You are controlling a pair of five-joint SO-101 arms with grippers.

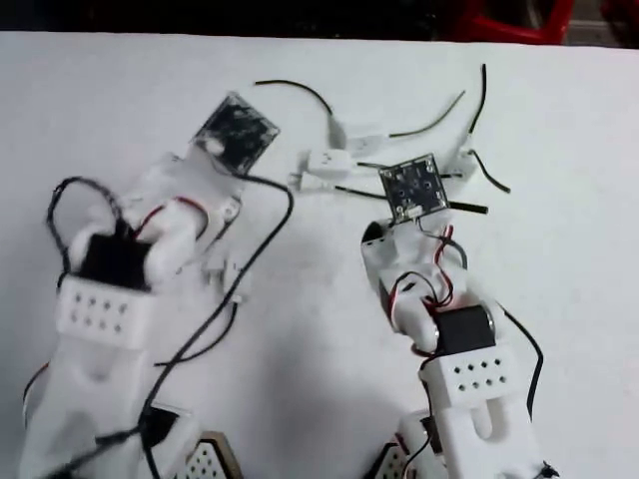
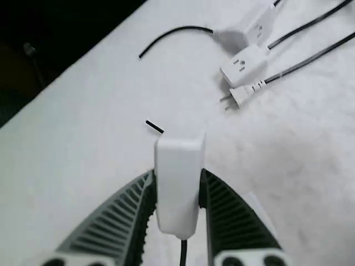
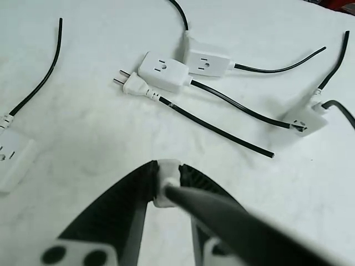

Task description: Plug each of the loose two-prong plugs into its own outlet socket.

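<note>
White plastic is clamped in both sets of jaws. The left arm (image 1: 100, 299) comes in from the near left corner of the tabletop (image 1: 589, 249). The left jaws are closed on a rectangular socket block (image 2: 177, 183), with the ribbed grey fingers (image 2: 130, 213) pressing its two long sides. The block's black cord (image 2: 182, 254) leaves from the end nearer the wrist, and its slotted face is turned out of sight. The right arm (image 1: 469, 384) rises from the near edge, right of the middle. The right jaws grip a small plug (image 3: 166, 178), white, whose black lead (image 3: 238, 224) runs back over the wrist. Its prongs are hidden.

The loose pieces lie toward the far edge, about midway along it. A free two-prong plug (image 3: 133, 83) rests flat with its prongs bare, and its black cable (image 3: 222, 130) trails off to a cut end. Just beside it sits an unplugged socket (image 3: 162, 71). Whether that one touches the second socket (image 3: 206, 61) next to it cannot be told. Each of the two has its own black cord. A third socket (image 3: 302, 121) lies well apart from them, nearer the right edge. This cluster sits beyond both sets of jaws, closer to the far edge than either held piece.
</note>
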